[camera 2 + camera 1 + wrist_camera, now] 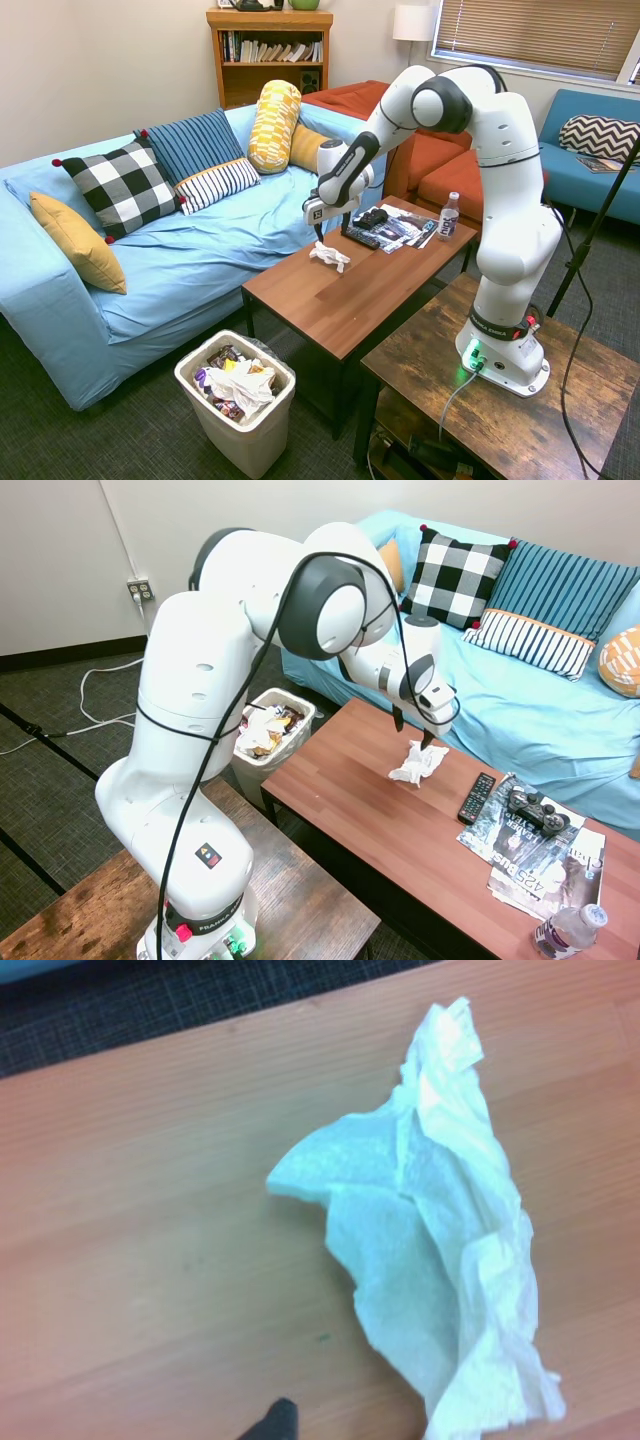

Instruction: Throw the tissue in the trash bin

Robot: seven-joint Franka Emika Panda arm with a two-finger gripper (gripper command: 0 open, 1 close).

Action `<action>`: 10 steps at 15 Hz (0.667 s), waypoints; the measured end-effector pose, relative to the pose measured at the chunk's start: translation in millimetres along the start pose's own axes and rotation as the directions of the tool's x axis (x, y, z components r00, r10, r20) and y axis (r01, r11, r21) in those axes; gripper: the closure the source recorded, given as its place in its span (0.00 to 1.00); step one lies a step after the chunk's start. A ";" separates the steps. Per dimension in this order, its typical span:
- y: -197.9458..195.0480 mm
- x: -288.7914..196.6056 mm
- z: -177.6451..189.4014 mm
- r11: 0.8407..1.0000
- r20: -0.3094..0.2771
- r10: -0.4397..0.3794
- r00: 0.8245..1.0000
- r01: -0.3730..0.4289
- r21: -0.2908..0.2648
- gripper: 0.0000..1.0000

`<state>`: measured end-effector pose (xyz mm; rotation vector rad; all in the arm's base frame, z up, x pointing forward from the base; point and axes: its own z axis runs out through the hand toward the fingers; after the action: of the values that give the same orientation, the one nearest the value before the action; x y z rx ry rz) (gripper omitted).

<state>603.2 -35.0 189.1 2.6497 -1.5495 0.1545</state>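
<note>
**Gripper poised over the tissue at the sofa-side edge of the coffee table**

Seen from the second exterior view, the trash bin (237, 402) is found nearest, standing on the dark carpet off the near end of the coffee table (350, 300), just beside the blue sofa (190, 240). It is lined with a white bag and already filled close to the rim with mixed rubbish. A strip of bare carpet is left between the bin and the table's end.

The near half of the table top is bare wood. Further along, close to the long edge that faces the sofa, the tissue (329, 256) is seen lying crumpled on the wood; in the wrist view the tissue (440, 1260) is shown spread in loose folds on the table surface. The gripper (319, 236) is held directly above it, pointing down, with its dark fingers (397, 718) spread apart on either side of the upper folds; whether the paper is touched cannot be told. Nothing is grasped.

Beyond the tissue, at the far end of the table, a remote control (476, 797), a game controller (537, 809) resting on magazines (545, 865), and a water bottle (449, 216) at the far corner are grouped together. Open wood is left between the tissue and this group.

Cushions are lined along the sofa back.
</note>
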 end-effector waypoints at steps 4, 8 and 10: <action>-13.5 19.0 52.1 0.999 0.013 0.032 0.999 -0.031 -0.030 0.00; -19.6 28.4 84.1 0.998 0.022 0.049 0.999 -0.048 -0.046 0.00; -19.7 29.6 94.1 0.998 0.035 0.052 0.998 -0.051 -0.048 1.00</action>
<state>639.7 -61.2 99.1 2.5923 -1.6124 0.0724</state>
